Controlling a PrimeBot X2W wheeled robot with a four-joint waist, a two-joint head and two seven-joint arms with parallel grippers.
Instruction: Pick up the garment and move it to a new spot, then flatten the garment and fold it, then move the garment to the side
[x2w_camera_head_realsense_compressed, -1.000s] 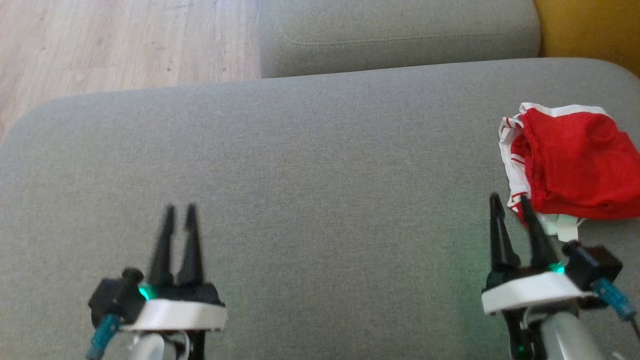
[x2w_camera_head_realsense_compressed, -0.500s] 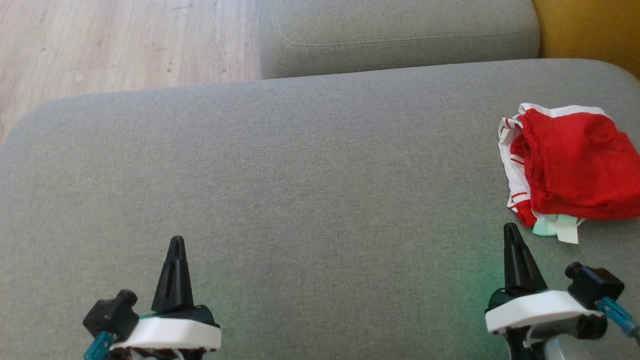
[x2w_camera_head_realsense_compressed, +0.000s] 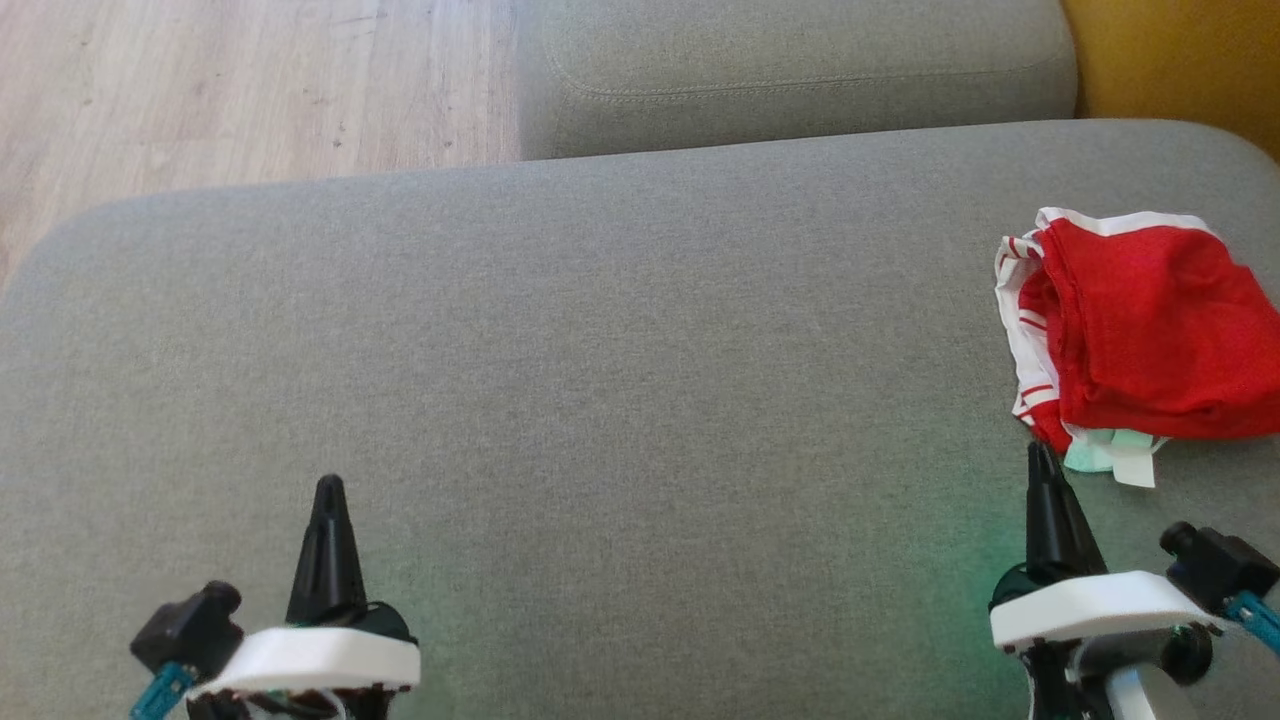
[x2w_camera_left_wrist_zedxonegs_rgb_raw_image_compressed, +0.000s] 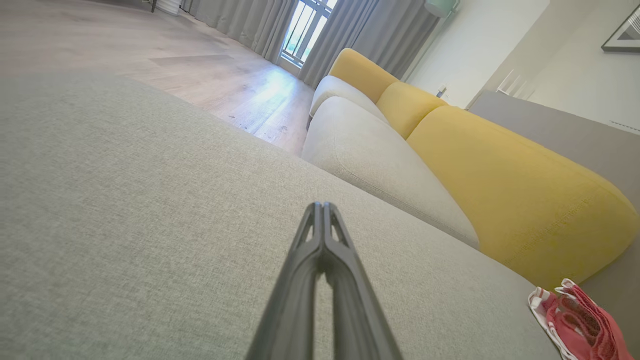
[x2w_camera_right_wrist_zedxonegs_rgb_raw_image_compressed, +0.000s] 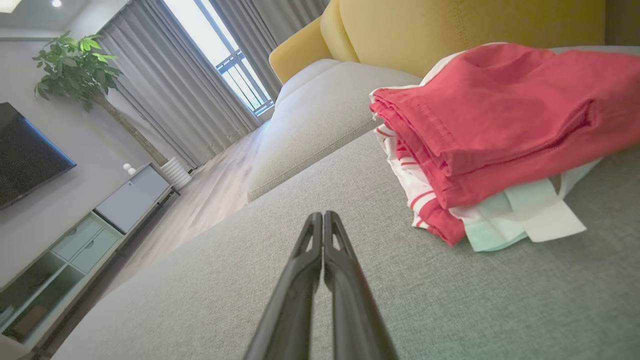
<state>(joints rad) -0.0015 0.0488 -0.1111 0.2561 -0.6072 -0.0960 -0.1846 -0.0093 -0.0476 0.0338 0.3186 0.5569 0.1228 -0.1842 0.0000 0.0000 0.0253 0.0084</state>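
Both of my grippers have their fingers pressed together and hold nothing. My left gripper (x2w_camera_head_realsense_compressed: 329, 488) is low over the grey cushion (x2w_camera_head_realsense_compressed: 600, 350). My right gripper (x2w_camera_head_realsense_compressed: 1042, 452) points near the corner of the folded red and white garment (x2w_camera_head_realsense_compressed: 1150, 330), which lies at the cushion's right end.

Garment (x2w_camera_head_realsense_compressed: 1150, 330): thin red cloth, matt, stitched hem; white striped trim.
Sofa seat (x2w_camera_head_realsense_compressed: 600, 350): grey woven fabric, coarse, matt.
Sofa back (x2w_camera_left_wrist_zedxonegs_rgb_raw_image_compressed: 500, 185): yellow fabric, fine weave, matt.
Floor (x2w_camera_head_realsense_compressed: 230, 80): pale wood planks, smooth, slight sheen.
Curtains (x2w_camera_right_wrist_zedxonegs_rgb_raw_image_compressed: 165, 95): grey cloth, soft folds.
Left gripper (x2w_camera_head_realsense_compressed: 328, 488), right gripper (x2w_camera_head_realsense_compressed: 1042, 455): dark matt fingers, plastic by the look; smooth white collars.
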